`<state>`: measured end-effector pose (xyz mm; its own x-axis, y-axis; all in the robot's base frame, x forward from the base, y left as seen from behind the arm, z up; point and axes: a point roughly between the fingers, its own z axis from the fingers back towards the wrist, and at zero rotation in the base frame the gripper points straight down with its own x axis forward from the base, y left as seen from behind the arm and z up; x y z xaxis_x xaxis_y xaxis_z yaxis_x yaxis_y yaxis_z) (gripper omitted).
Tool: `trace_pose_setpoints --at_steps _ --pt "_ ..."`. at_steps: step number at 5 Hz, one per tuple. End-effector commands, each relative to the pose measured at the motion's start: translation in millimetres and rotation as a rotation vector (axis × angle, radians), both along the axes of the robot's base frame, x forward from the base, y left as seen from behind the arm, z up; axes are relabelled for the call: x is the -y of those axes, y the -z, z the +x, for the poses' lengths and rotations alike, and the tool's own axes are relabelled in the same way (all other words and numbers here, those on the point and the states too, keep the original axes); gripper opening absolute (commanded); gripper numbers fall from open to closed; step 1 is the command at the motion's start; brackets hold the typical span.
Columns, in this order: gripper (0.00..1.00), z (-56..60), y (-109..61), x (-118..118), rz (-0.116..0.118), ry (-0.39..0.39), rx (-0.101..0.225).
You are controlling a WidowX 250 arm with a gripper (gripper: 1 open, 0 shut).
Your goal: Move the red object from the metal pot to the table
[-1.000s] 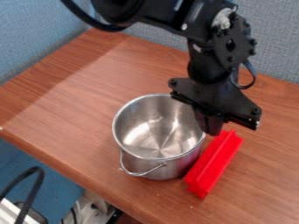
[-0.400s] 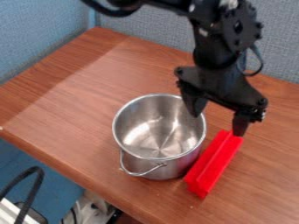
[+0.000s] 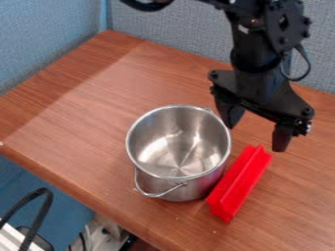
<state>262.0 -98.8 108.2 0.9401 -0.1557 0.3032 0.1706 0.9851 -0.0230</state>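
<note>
The red object (image 3: 240, 182), a long flat bright red bar, lies on the table (image 3: 92, 88) just right of the metal pot (image 3: 179, 149), close to the front edge. The pot is a shiny steel pot standing upright with nothing visible inside, its wire handle hanging at the front. My gripper (image 3: 261, 125) hangs open above the bar's far end, apart from it, with one finger near the pot's right rim and the other (image 3: 283, 135) further right. Nothing is between the fingers.
The reddish-brown tabletop ends in a front edge just below the pot and the bar. A blue wall stands behind the table. Dark cables (image 3: 29, 218) hang below the table at the lower left.
The gripper was shut on the bar's upper end; it has opened, let go of the bar and risen slightly up and to the right. The bar now rests on the table.
</note>
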Motion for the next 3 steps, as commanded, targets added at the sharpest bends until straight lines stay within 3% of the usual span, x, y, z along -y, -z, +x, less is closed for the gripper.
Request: trace_pose_setpoints --at_steps 1,3 --pt "1.0 6.2 -10.0 8 -0.004 0.02 0.034" --pt "1.0 14.2 -21.1 26 0.004 -0.028 0.021"
